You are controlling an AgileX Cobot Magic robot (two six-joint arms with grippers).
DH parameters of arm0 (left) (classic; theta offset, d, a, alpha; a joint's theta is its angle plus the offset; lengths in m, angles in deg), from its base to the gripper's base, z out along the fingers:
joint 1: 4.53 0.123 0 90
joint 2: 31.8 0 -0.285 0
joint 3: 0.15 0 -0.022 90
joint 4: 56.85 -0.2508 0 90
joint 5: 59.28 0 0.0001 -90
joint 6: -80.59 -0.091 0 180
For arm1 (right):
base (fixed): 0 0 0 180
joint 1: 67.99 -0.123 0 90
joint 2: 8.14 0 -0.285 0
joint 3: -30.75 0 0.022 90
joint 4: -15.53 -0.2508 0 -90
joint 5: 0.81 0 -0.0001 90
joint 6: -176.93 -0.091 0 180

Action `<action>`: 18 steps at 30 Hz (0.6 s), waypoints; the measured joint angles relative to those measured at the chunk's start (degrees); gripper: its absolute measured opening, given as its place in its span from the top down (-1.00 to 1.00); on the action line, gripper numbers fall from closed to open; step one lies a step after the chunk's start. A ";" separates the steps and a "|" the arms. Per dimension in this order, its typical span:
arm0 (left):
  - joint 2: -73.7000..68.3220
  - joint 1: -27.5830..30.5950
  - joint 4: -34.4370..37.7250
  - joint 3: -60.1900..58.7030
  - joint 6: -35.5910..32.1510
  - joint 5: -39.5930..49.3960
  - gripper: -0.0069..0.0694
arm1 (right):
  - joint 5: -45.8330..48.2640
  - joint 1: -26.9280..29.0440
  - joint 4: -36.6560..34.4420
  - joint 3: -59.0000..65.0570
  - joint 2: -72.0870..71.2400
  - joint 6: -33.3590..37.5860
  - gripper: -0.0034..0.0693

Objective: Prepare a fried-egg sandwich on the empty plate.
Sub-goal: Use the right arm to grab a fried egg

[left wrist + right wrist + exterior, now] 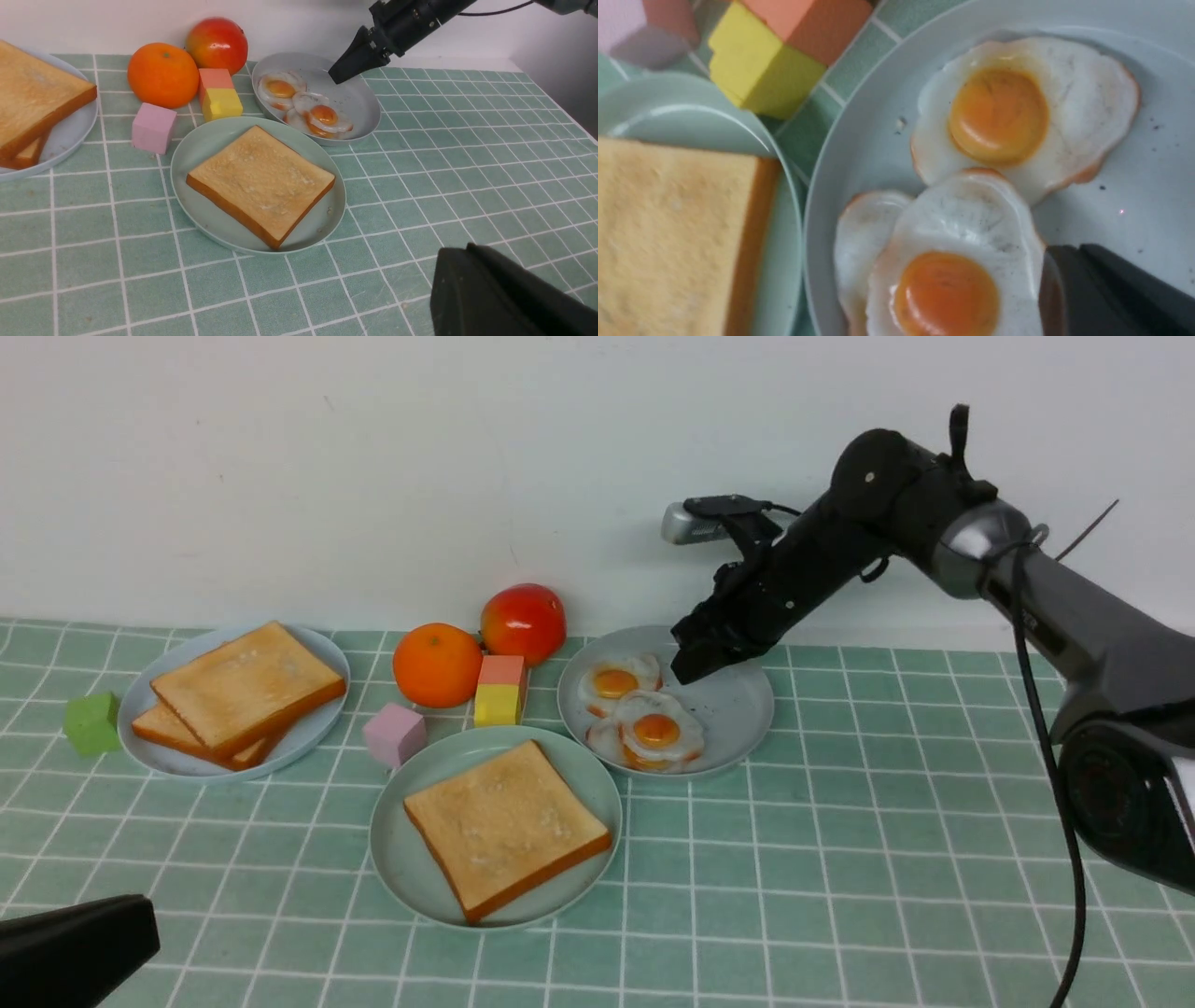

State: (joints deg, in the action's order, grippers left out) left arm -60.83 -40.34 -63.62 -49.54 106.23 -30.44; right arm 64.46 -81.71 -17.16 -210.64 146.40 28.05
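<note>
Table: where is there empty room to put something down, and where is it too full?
Lots of bare cloth lies right of the egg plate and the green plate, and a strip runs along the near edge. It is crowded between the plates, where the orange, tomato and blocks sit.

No readable text, labels, brands, numbers or signs

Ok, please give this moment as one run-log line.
mint-green plate: one toast slice | right tool: over grey plate beside fried eggs, none lifted | left tool: shut, away from plates
</note>
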 joint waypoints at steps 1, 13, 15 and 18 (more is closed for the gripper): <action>0.00 0.00 0.00 0.00 0.00 0.00 0.82 | -0.41 0.00 -0.57 0.00 0.68 1.89 0.51; 0.00 0.00 0.00 0.00 0.00 0.00 0.81 | -6.91 0.00 -5.02 0.00 4.03 9.03 -0.27; 0.00 0.00 0.00 0.00 0.00 0.00 0.81 | -7.09 0.00 -5.61 0.00 4.22 9.22 -0.22; 0.00 0.00 0.00 0.00 0.00 0.00 0.81 | -6.81 0.00 -6.15 0.00 4.51 9.22 -0.11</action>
State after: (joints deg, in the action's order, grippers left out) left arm -60.83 -40.34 -63.62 -49.54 106.23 -30.44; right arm 57.65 -81.71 -23.31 -210.64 150.91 37.27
